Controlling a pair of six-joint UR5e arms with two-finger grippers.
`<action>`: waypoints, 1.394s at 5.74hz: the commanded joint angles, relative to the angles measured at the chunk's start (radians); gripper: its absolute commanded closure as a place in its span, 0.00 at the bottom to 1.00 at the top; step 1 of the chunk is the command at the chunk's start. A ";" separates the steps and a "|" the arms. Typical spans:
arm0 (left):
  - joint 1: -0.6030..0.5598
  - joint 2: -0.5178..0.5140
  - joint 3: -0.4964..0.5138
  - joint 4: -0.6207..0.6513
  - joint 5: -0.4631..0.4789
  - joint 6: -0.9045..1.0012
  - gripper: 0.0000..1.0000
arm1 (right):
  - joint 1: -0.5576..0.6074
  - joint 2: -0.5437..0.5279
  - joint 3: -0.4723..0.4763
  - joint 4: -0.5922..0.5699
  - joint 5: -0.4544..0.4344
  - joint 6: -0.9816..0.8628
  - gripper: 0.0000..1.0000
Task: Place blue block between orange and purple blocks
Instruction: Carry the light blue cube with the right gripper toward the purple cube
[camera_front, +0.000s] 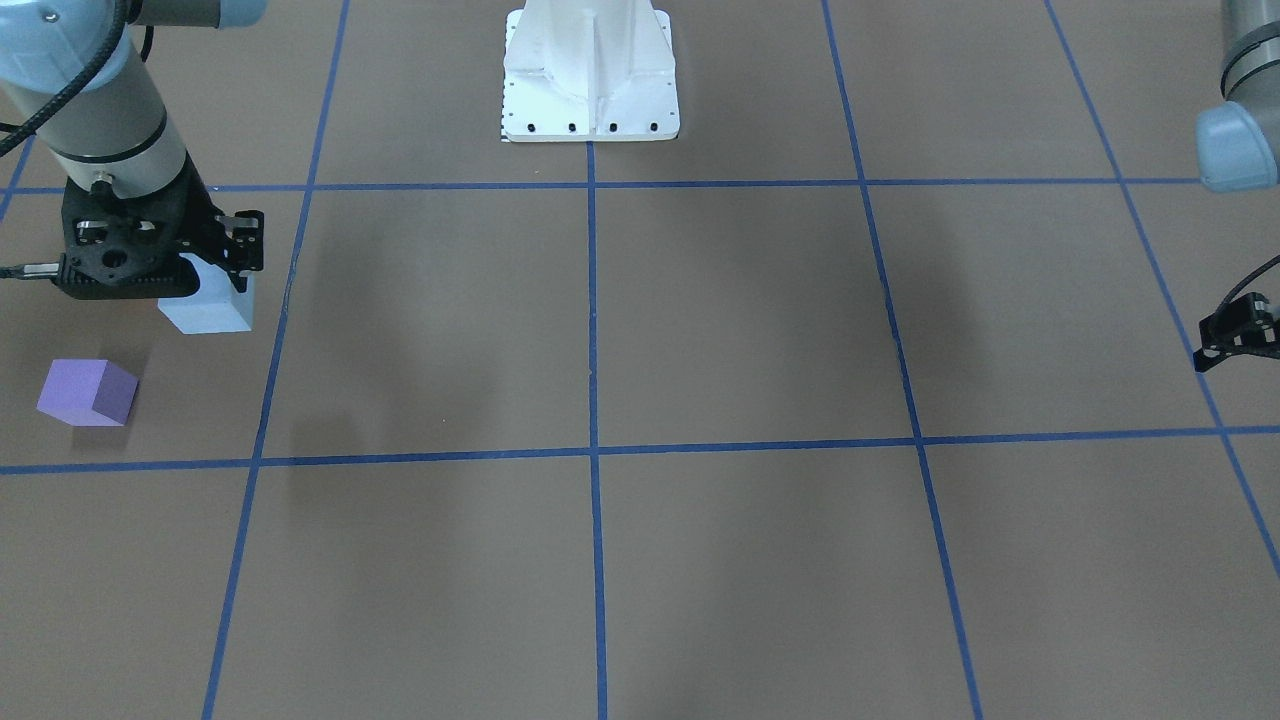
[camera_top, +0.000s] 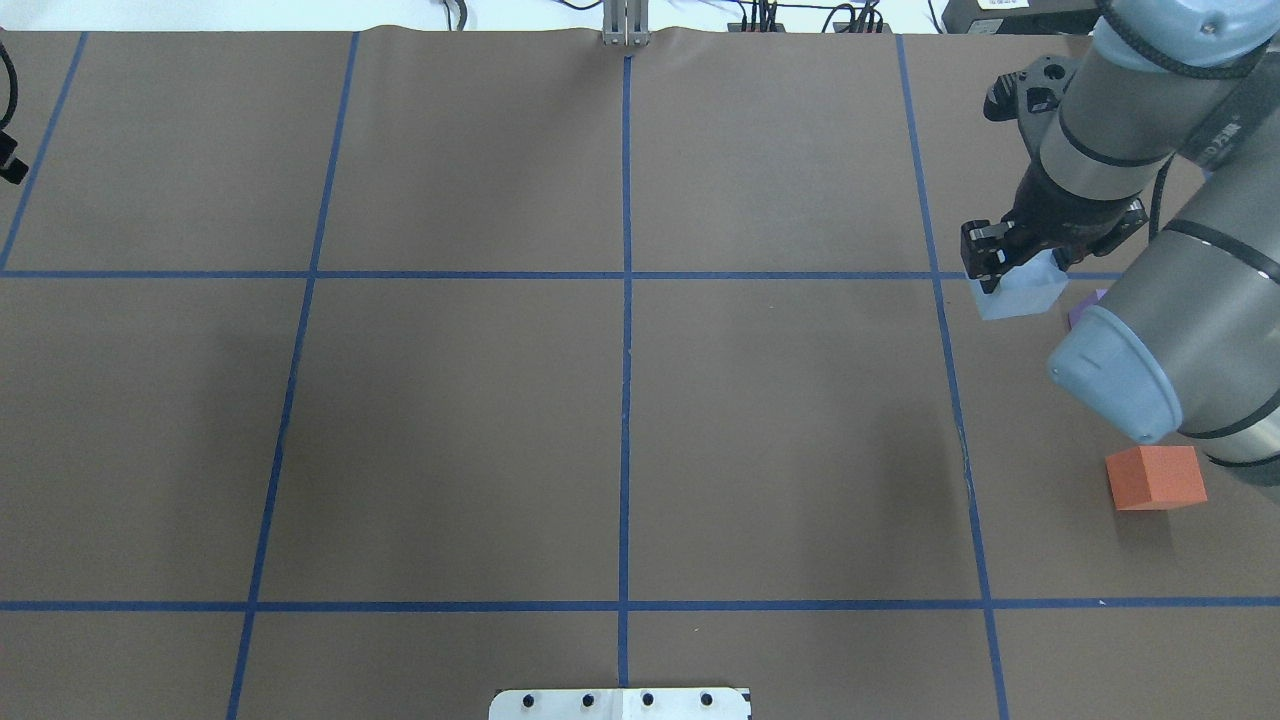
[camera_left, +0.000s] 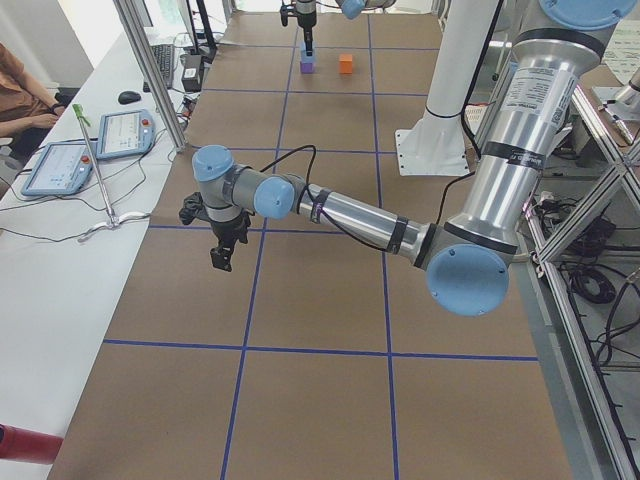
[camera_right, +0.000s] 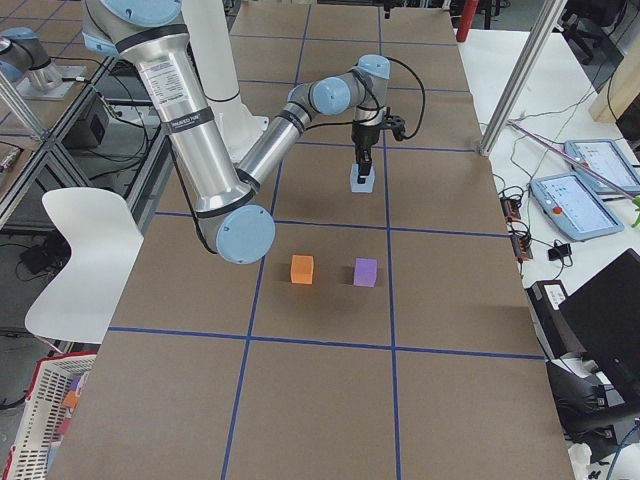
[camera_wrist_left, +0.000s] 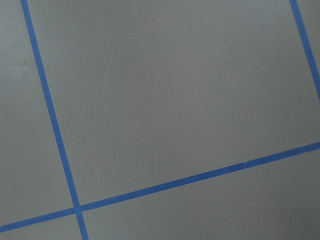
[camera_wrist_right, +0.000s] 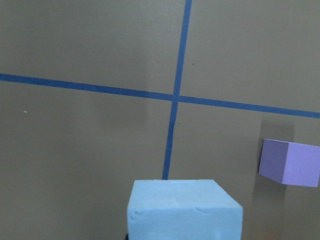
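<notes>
gripping blue block (camera_top: 1020, 297) with right hand (camera_top: 1015, 265) near bench (camera_top: 600, 450) right edge | open room between orange block (camera_right: 302, 268) and purple block (camera_right: 366, 271) | left hand (camera_left: 221, 256) empty

The blue block (camera_front: 205, 308) is a pale, light blue cube. It is near the right end of the table, and the right gripper (camera_top: 1022, 268) grips its top. The purple block (camera_front: 88, 392) is a small cube just beside it, closer to the right edge. The orange block (camera_top: 1155, 478) lies flat and apart from both, closer to the robot's edge of the table.
</notes>
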 joint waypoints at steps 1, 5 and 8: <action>0.000 0.000 0.000 0.000 0.001 0.000 0.00 | 0.027 -0.085 0.002 0.005 0.011 -0.072 1.00; 0.002 0.000 0.000 0.000 0.002 0.000 0.00 | 0.066 -0.343 -0.065 0.393 0.062 -0.089 1.00; 0.003 -0.002 0.001 -0.002 0.002 0.000 0.00 | 0.067 -0.338 -0.120 0.394 0.066 -0.089 1.00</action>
